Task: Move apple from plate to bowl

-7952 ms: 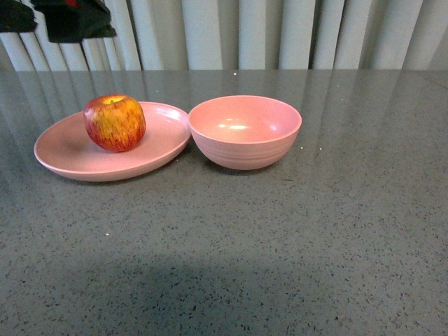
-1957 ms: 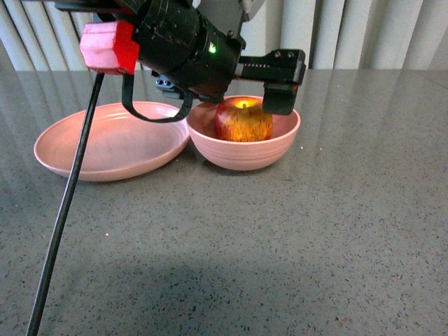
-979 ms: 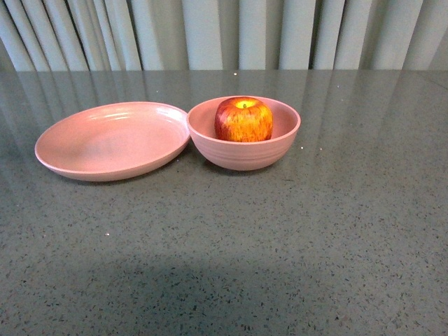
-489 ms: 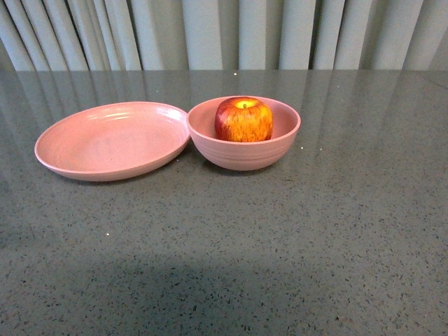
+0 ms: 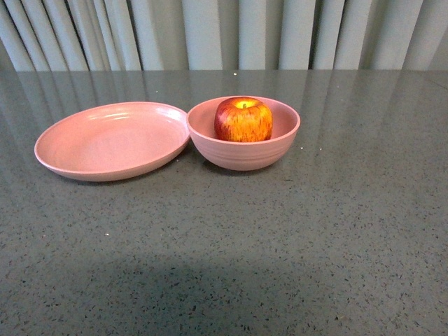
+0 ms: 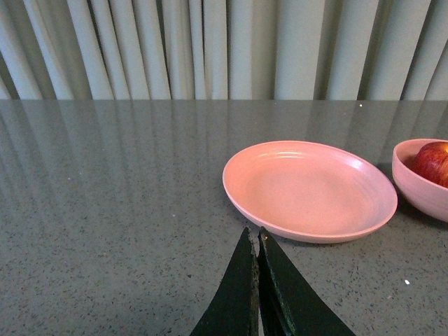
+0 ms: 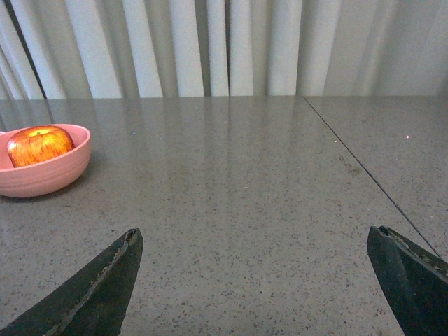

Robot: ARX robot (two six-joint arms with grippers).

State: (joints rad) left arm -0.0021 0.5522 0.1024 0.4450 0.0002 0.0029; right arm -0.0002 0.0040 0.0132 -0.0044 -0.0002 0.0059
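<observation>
**Apple sits in the bowl, both arms clear**

Nearest, the grey speckled worktop (image 5: 280, 245) lies bare in the front view, with neither arm showing there. In the left wrist view the left end effector (image 6: 257, 241) has its dark fingers pressed together, holding nothing, near the plate's rim. In the right wrist view the right end effector (image 7: 255, 241) is spread wide — its fingers (image 7: 105, 287) stand at opposite edges, well apart from the bowl.

Further back, the shallow pink plate (image 5: 77, 147) is on the left, with the deep pink bowl (image 5: 245, 155) just beside it on the right — whether their rims touch is unclear. The red-and-yellow apple (image 5: 243, 120) rests inside the bowl, stem dimple up. Pale curtains (image 5: 224, 33) hang at the far edge.
</observation>
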